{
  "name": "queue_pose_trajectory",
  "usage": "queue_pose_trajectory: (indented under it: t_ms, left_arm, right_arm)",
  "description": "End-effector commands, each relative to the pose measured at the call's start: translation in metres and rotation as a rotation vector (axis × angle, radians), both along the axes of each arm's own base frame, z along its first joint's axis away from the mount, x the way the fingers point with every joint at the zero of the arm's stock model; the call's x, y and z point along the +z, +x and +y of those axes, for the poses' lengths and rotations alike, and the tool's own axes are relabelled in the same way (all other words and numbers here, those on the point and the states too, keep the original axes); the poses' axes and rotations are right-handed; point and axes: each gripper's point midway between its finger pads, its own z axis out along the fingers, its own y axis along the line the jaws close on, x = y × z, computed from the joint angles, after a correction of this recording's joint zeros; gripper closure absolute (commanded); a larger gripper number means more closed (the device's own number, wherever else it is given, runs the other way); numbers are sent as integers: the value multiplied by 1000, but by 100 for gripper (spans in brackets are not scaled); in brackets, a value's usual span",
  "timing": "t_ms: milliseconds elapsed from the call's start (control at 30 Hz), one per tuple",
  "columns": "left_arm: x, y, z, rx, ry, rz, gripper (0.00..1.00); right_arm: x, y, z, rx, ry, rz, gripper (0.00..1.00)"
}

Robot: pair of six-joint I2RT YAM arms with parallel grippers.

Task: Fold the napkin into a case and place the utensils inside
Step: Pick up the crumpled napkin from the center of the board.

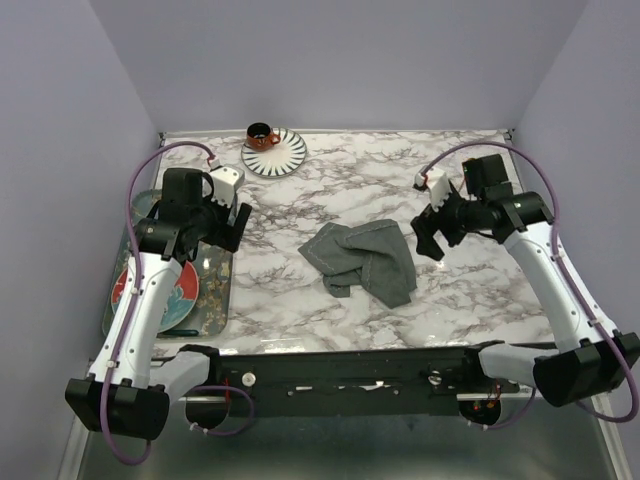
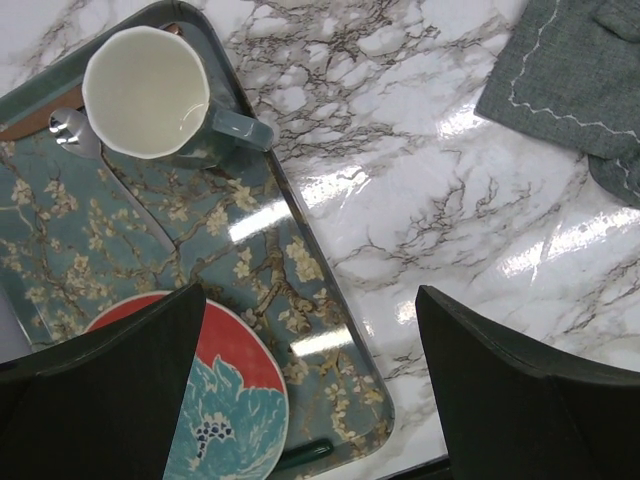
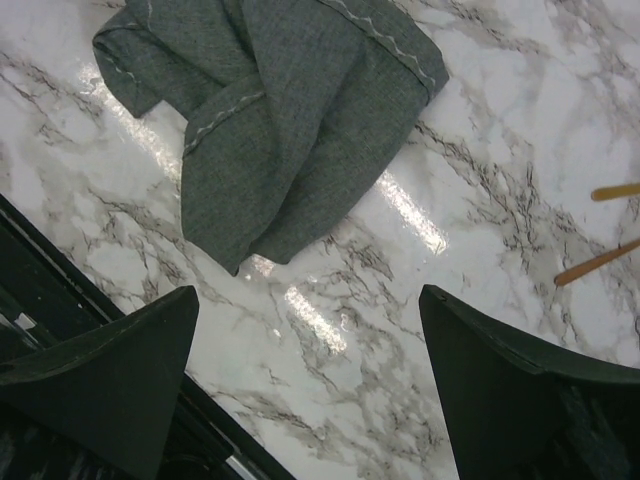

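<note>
The dark grey napkin (image 1: 362, 258) lies crumpled and loosely folded at the table's middle; it also shows in the right wrist view (image 3: 280, 120) and at the corner of the left wrist view (image 2: 570, 70). It is not shaped as a case. Two thin gold-copper utensil handles (image 3: 597, 262) poke in at the right edge of the right wrist view; their heads are out of view. My left gripper (image 1: 225, 225) is open and empty above the tray's right edge (image 2: 310, 400). My right gripper (image 1: 428, 235) is open and empty over bare marble just right of the napkin (image 3: 310, 390).
A floral teal tray (image 2: 300, 270) at the left holds a red and blue plate (image 2: 225, 410), a teal mug (image 2: 150, 92) and a silver spoon (image 2: 75, 130). An orange cup on a striped saucer (image 1: 274, 152) stands at the back. Purple walls enclose the table.
</note>
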Motion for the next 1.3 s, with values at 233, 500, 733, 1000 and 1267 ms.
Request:
queue_pose_trajectory:
  t_ms: [233, 500, 733, 1000, 1267]
  left_arm:
    - [13, 0, 2, -11, 15, -93, 1]
    - [5, -25, -42, -244, -136, -65, 1]
    - [-1, -15, -48, -245, -165, -35, 1]
    - [-11, -13, -47, -237, -157, -11, 1]
    - [-18, -11, -45, -218, -149, -1, 1]
  right_arm:
    - [-24, 50, 96, 202, -63, 1, 0]
    - [-45, 75, 140, 292, -7, 111, 4]
    - [-82, 95, 168, 323, -52, 152, 9]
    - [-124, 103, 177, 365, -119, 199, 8]
    - [-163, 102, 177, 340, -195, 204, 14]
